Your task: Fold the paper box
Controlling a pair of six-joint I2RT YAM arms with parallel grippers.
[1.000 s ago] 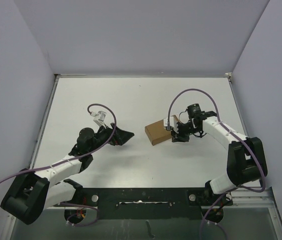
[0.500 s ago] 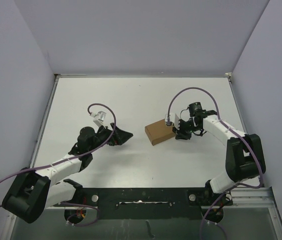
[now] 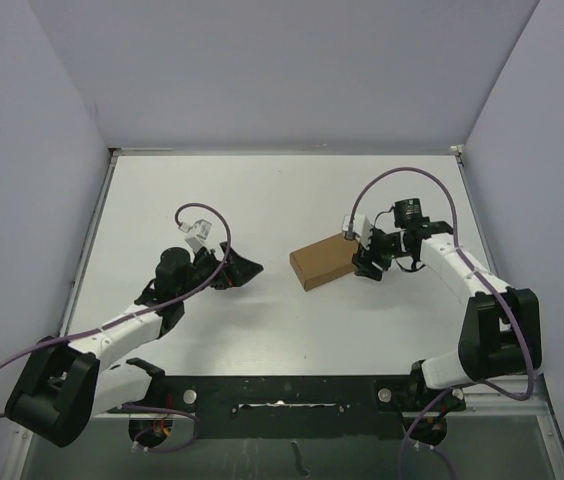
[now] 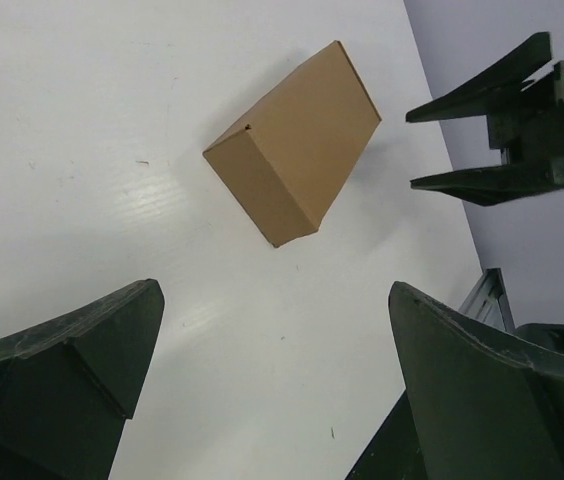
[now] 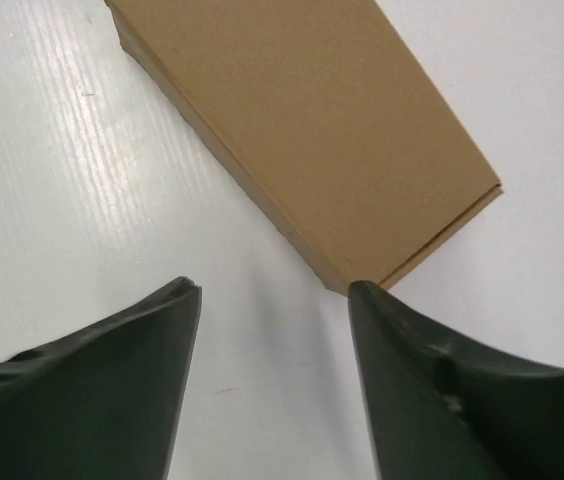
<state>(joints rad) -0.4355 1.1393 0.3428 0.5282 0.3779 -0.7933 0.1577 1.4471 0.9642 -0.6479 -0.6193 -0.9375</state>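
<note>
Paper box [image 3: 324,262]: matt brown cardboard; table [image 3: 262,200]: smooth white, slight sheen.

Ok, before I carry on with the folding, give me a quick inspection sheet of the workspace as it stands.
Surface: white table, glossy, a few faint specks.
Job's things: one brown box, closed up as a carton, lying flat right of centre.
Clutter: nothing seen.
Grippers: left gripper open and empty, pointed at the box from its left, well apart from it; right gripper open and empty, close to the box's right end, not touching it.
Cables: purple cable looping over the left arm, another over the right; neither reaches the box.
Surroundings: plain pale walls on three sides; black rail along the near edge.
</note>
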